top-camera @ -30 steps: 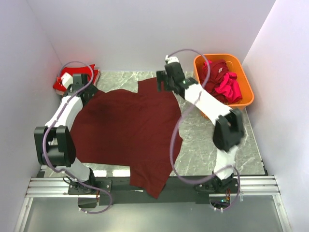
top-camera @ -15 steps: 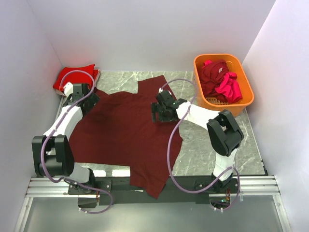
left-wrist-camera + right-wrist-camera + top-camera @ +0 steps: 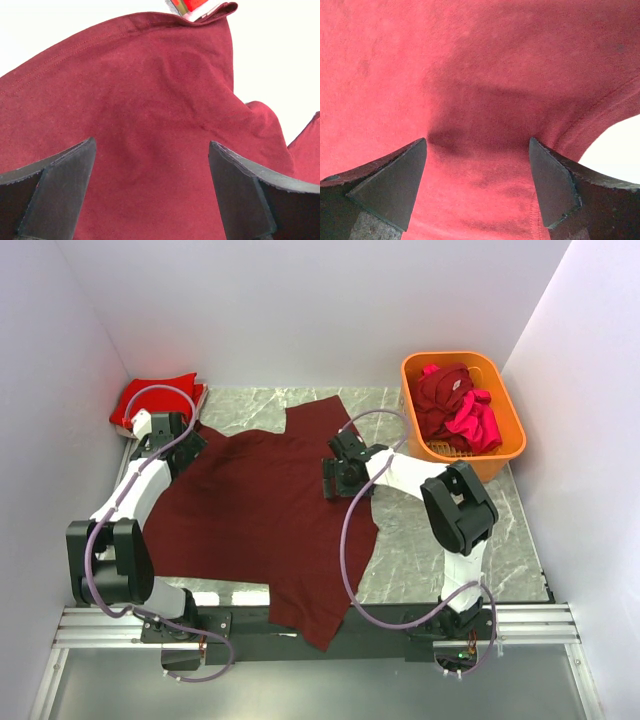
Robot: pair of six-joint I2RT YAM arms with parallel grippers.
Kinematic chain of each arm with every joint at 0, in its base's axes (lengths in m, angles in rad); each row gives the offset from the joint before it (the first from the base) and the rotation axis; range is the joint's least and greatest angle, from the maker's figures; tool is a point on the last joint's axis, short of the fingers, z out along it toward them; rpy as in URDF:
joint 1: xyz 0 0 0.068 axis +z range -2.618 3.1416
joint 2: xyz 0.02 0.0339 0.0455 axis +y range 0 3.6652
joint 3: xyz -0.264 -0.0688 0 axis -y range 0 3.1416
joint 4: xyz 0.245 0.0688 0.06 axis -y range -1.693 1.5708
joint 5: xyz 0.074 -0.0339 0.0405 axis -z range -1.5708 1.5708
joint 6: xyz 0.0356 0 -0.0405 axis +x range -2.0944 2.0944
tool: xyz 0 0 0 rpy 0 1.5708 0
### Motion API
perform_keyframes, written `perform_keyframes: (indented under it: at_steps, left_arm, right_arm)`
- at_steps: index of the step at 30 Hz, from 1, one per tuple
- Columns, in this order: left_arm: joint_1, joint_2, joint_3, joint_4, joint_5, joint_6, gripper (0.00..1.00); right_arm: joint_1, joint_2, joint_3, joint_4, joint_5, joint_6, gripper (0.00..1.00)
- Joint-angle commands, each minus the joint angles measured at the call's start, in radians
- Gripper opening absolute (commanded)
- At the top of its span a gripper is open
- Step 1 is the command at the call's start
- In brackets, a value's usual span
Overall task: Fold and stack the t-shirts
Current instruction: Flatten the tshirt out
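Shirt (image 3: 260,520) spread flat on the table (image 3: 410,570), near end draped off the edge, ready for folding. Left gripper (image 3: 151,150) at its far-left hem corner, right gripper (image 3: 477,142) at its right edge: both agape, empty, seemingly poised to pinch cloth. More shirts (image 3: 455,405) in far-right basket (image 3: 450,356).

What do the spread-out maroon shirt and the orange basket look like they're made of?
Maroon t-shirt: soft matte knit cloth, probably cotton; it drapes, wrinkles and shows a stitched hem. Orange basket: likely moulded plastic, smooth with a slight sheen; rigid rounded rim.
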Motion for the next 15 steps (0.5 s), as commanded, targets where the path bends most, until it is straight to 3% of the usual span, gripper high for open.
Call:
perform_keyframes:
  at_steps: [1, 15]
  left_arm:
    - [-0.003, 0.009, 0.015, 0.025, -0.002, 0.014, 0.99]
    - [-0.003, 0.049, 0.057, 0.028, 0.016, 0.028, 0.99]
  right_arm:
    - [-0.047, 0.005, -0.021, -0.054, -0.001, 0.0, 0.89]
    - [-0.206, -0.048, -0.115, -0.121, 0.042, 0.004, 0.89]
